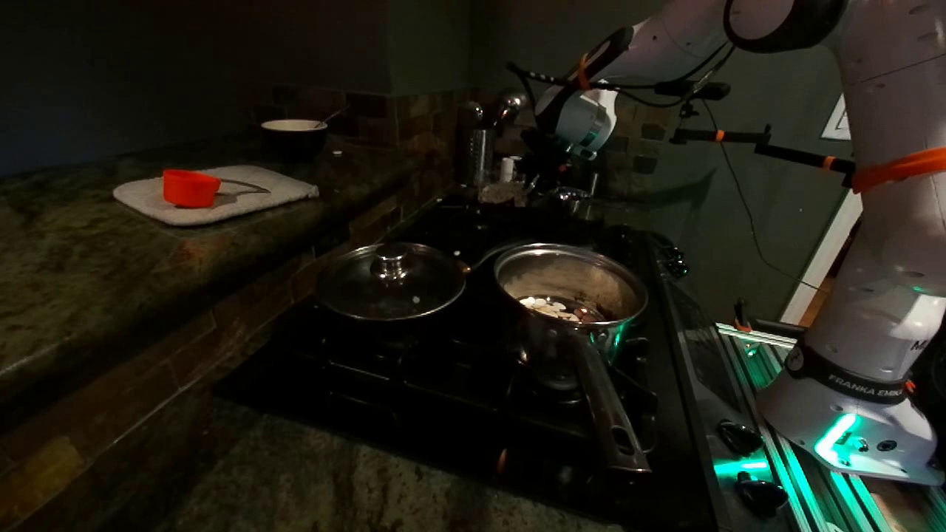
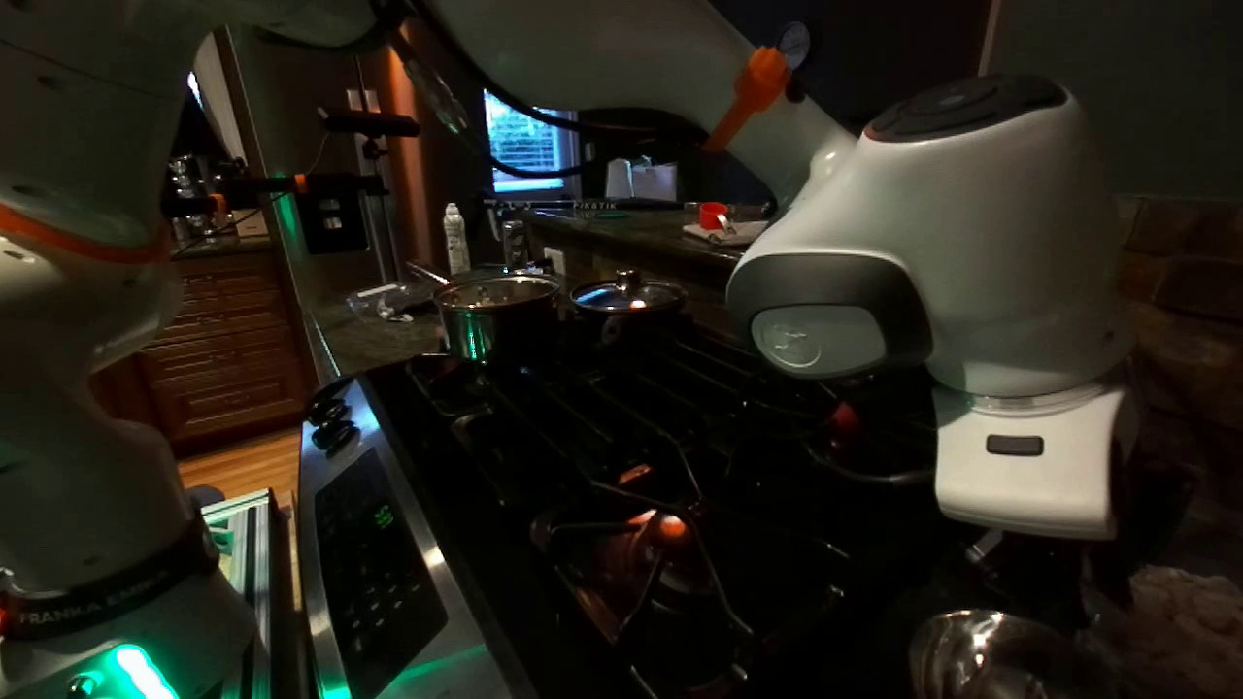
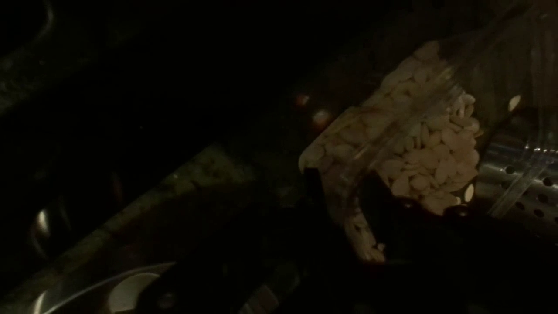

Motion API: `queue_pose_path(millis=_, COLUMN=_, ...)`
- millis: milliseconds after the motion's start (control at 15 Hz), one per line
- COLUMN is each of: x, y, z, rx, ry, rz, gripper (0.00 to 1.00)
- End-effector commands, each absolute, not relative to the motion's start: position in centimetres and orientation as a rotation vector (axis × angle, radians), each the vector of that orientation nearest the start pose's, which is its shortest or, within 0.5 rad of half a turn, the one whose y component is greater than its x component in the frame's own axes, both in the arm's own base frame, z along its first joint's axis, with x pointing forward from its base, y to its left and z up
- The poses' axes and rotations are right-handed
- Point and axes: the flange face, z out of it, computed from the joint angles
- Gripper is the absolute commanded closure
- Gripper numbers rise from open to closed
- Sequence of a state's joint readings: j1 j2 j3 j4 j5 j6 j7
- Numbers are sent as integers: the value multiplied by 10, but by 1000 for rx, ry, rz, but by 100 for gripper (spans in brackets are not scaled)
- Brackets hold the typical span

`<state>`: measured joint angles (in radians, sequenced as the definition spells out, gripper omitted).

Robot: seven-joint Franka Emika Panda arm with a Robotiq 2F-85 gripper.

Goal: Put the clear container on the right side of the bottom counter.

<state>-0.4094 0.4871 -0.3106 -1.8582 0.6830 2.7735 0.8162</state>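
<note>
The clear container (image 3: 429,148), with pale seeds inside, lies under my gripper in the wrist view. It also shows at the far end of the cooktop in an exterior view (image 1: 504,193) and at the bottom right corner in an exterior view (image 2: 1190,612). My gripper (image 3: 342,181) points down at it. Its dark fingers stand apart, with the container's near wall and some seeds showing between them. Whether they touch the wall is too dark to tell. The gripper is a dark shape in an exterior view (image 1: 545,177). The bottom counter (image 1: 325,465) holds the black cooktop.
A steel pot (image 1: 569,284) and a glass lid (image 1: 392,284) sit on the cooktop. A perforated steel utensil holder (image 1: 482,157) and a steel bowl (image 2: 991,650) stand near the container. The raised ledge holds a white mat (image 1: 244,207), red cup (image 1: 191,189) and bowl (image 1: 293,137).
</note>
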Motion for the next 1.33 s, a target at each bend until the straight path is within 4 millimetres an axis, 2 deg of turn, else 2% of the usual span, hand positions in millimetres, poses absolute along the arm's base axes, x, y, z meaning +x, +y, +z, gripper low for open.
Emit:
queue_pose_path(millis=0, x=501, y=-443, z=340, rx=-1483, ry=2342, rz=-648, gripper=38)
queue_pose_path(millis=200, x=498, y=-435, z=372, rx=-1537, ry=2313, rz=-667, gripper=15)
queue_pose_path(millis=333, x=492, y=-431, z=387, rx=-1650, ry=2304, rz=-672, gripper=1)
queue_pose_path(millis=400, x=485, y=-424, z=397, rx=-1779, ry=2264, rz=-677, gripper=0)
queue_pose_path(millis=600, x=466, y=-402, z=426, rx=-2010, ry=2153, rz=-713, gripper=0)
queue_pose_path(millis=933, x=429, y=-335, z=475, rx=-2359, ry=1884, rz=-736, gripper=0)
queue_pose_path(millis=1267, x=393, y=-249, z=522, rx=-2611, ry=1561, rz=-622, gripper=0)
